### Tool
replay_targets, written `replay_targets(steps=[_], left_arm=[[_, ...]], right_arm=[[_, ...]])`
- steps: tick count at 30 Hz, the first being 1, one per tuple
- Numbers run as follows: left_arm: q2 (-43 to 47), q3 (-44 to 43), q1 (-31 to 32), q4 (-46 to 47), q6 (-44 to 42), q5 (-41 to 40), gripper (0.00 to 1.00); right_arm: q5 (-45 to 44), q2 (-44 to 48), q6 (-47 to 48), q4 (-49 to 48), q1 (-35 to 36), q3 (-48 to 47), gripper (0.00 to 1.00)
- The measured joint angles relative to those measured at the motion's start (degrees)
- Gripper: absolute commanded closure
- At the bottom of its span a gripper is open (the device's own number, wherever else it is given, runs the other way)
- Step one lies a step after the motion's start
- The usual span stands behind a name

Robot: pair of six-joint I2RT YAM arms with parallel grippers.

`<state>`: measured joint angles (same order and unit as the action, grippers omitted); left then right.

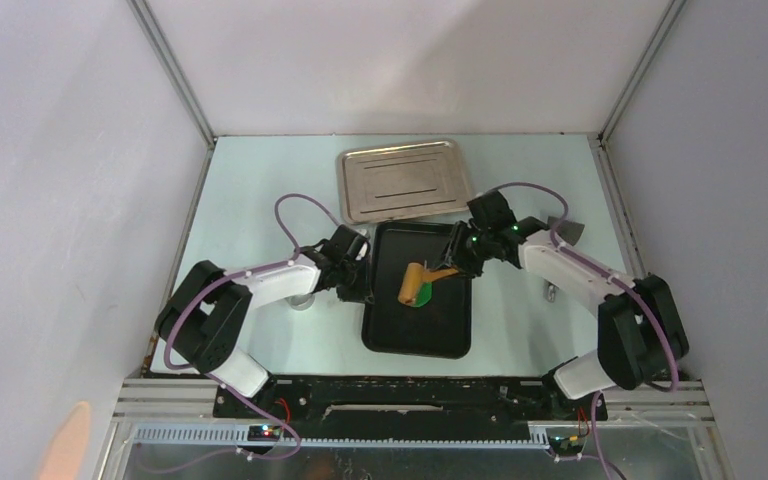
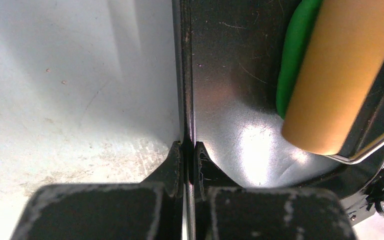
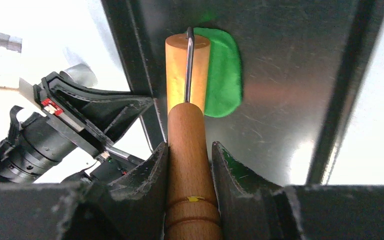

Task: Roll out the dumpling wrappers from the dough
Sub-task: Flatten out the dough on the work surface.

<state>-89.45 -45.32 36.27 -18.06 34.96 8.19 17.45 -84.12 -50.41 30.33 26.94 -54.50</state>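
There is one piece of dough (image 3: 223,75): a bright green, smooth, flattened oval sheet, lying about the middle of the one black tray (image 1: 420,332). One wooden roller (image 3: 186,125) with a tan cylinder head and a thin metal wire bracket lies over the dough's edge and hides part of it. The right gripper (image 3: 190,155) grasps the roller's round handle. The left gripper (image 2: 189,150) is clenched on the black tray's thin left rim. One silver ribbed metal tray (image 1: 403,182) lies just behind.
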Motion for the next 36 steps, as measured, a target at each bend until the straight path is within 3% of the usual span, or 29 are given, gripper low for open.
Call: replay_targets(steps=[5,14,24,29,36], left_arm=[[0.33,0.26,-0.2,-0.09,0.04,-0.09,1.0],[0.52,0.26,0.07,-0.02,0.07,0.7,1.0],[1.18,1.01,0.02,-0.15,0.15,-0.17,1.0],[1.27,1.01,0.04,-0.52,0.46,-0.35,1.0],[1.29,1.01,0.31,-0.59,0.55,0.04,1.0]], right_arm=[[-1.01,-1.77,-1.46,-1.95,2.34,-1.46,1.0],[-4.13,8.66,-1.25,-1.09,-0.9,7.06,1.0],[-5.42,1.38,-4.81,-6.03,4.39,3.61,1.0],[-7.13,6.47,-7.3,-9.84,4.74,9.57,1.0],[-8.9,14.03,-7.48,-5.25,2.49,13.16,1.0]])
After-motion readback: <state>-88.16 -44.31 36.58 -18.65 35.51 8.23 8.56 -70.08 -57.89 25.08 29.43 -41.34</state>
